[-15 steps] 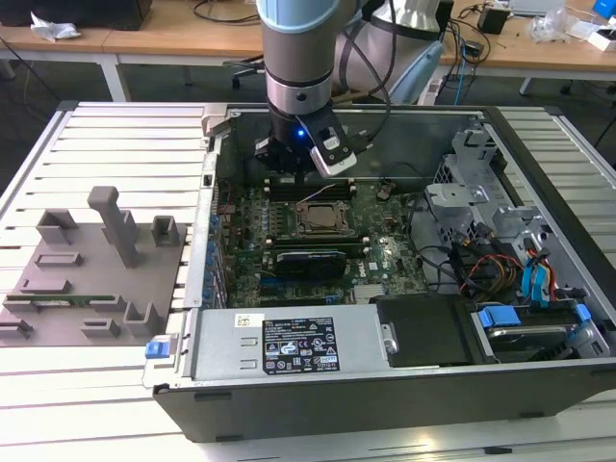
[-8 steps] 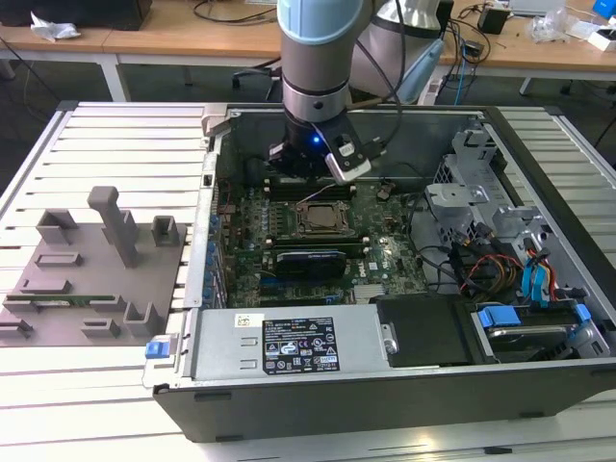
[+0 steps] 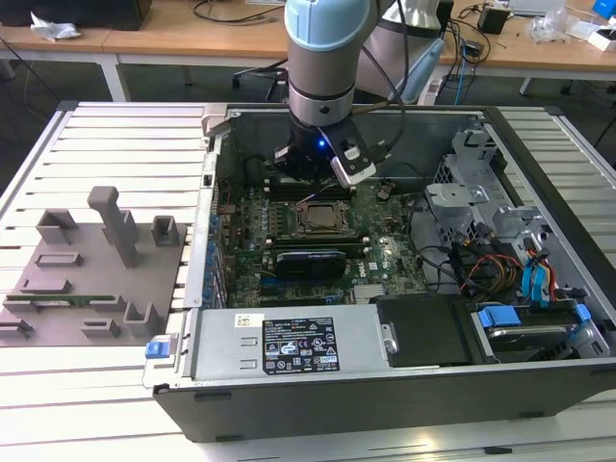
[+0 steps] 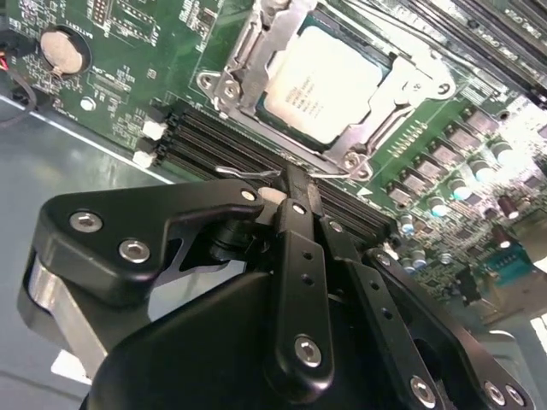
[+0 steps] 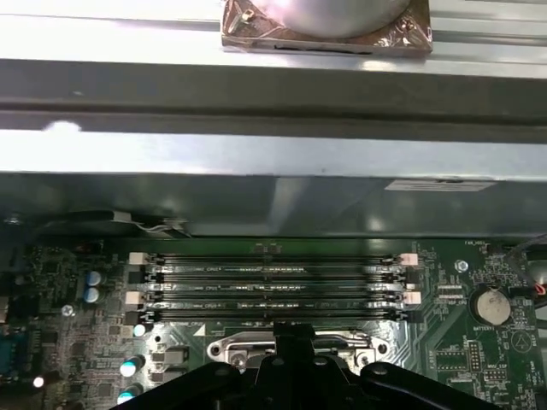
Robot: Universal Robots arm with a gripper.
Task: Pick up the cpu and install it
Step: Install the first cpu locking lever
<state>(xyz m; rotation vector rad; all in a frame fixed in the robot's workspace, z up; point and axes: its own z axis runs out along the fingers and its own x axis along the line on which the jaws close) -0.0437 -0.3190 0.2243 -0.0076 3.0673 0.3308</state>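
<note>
Cpu (image 4: 329, 81): seated in the motherboard socket (image 4: 256, 51).
Gripper (image 4: 289, 184): above the socket's edge, fingers closed, holding nothing.

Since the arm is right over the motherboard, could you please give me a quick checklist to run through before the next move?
1. cpu lying in the socket: ok, silvery top visible inside the frame.
2. cpu seated flat and square: cannot tell.
3. gripper empty: ok, nothing between the fingertips.
4. gripper above the board, beside the socket near the memory slots: ok.
5. Socket retention frame closed over the cpu: cannot tell.
6. Cables in the case away from the arm: ok.
</note>
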